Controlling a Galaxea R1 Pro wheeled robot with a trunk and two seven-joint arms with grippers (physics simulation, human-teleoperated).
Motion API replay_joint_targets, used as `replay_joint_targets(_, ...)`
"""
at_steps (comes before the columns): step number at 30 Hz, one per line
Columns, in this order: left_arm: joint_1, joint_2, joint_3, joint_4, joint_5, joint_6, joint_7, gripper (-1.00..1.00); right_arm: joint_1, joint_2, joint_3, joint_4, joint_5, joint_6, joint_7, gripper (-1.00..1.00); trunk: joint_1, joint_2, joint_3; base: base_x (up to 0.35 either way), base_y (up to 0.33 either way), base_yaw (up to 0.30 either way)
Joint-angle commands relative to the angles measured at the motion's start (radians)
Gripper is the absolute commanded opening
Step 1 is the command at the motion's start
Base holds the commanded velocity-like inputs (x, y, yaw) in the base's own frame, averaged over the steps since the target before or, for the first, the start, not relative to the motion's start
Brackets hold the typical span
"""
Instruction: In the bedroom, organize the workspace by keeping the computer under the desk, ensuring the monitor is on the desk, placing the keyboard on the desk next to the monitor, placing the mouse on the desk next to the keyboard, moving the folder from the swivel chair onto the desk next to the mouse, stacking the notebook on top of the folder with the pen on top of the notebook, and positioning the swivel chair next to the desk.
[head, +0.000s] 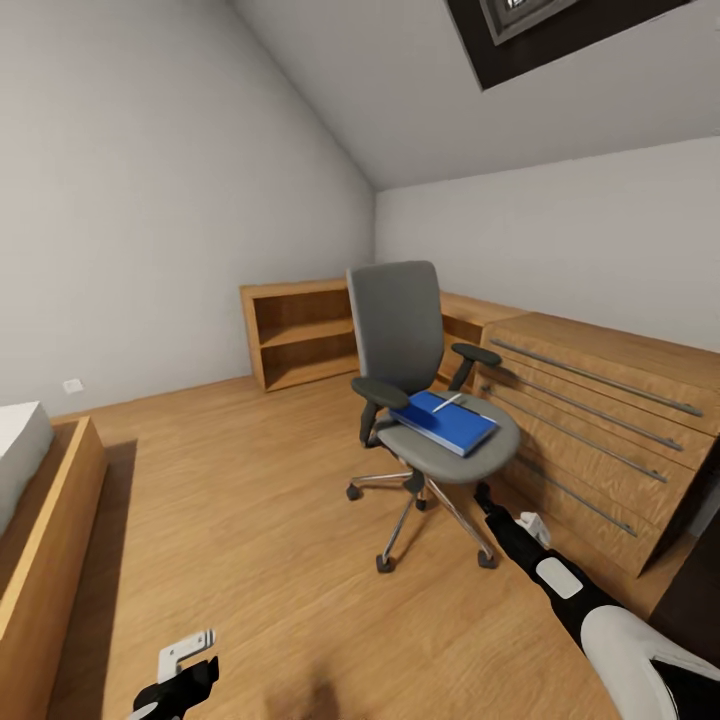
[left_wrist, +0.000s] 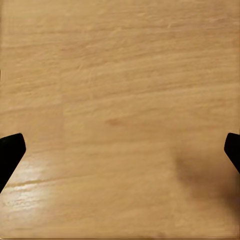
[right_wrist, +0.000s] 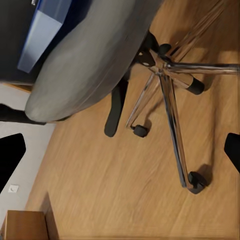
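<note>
Folder (head: 446, 421) on swivel chair (head: 405, 330) seat

Floor (head: 250, 520) was light wood w/ a soft sheen. Chair (head: 400, 330) had matt grey cloth seat & back, black plastic armrests, shiny chrome legs. Folder (head: 445, 420) looked smooth, glossy blue. Drawer cabinet (head: 600, 420) was matt wood w/ metal handles.

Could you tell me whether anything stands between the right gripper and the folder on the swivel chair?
Nothing visible does. The right gripper, jaws open, is low beside the swivel chair, below seat height. The folder lies on the seat with a pen on top, open from above.
</note>
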Motion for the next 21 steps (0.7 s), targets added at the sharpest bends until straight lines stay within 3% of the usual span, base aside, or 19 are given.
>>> replay_joint_targets(1,0.000,0.000,-0.001,-0.002,0.009,0.005,0.004,1.00,0.000,0.000,-0.004,0.000,-0.009,0.009,0.003,1.00,0.000,0.000,-0.001,-0.083,0.000,0.000)
replay_joint_targets(7,0.000,0.000,-0.001,-0.002,0.009,0.005,0.004,1.00,0.000,0.000,-0.003,0.000,-0.004,0.008,0.002,1.00,-0.008,0.014,0.005,-0.027,0.000,0.000)
replay_joint_targets(13,0.000,-0.001,-0.001,-0.003,0.009,0.004,0.006,1.00,0.000,0.016,-0.003,0.002,0.065,-0.020,0.000,1.00,-0.031,0.056,0.024,-0.004,0.000,0.000)
replay_joint_targets(19,0.000,-0.007,-0.005,0.001,0.011,-0.052,0.005,1.00,0.001,0.062,-0.003,0.089,0.132,-0.177,-0.003,1.00,-0.054,0.098,0.043,0.000,0.000,0.000)
replay_joint_targets(21,0.000,-0.031,-0.020,0.016,0.009,-0.069,0.007,1.00,0.001,0.091,-0.002,0.153,0.179,-0.299,-0.017,1.00,-0.062,0.112,0.049,0.000,0.000,0.000)
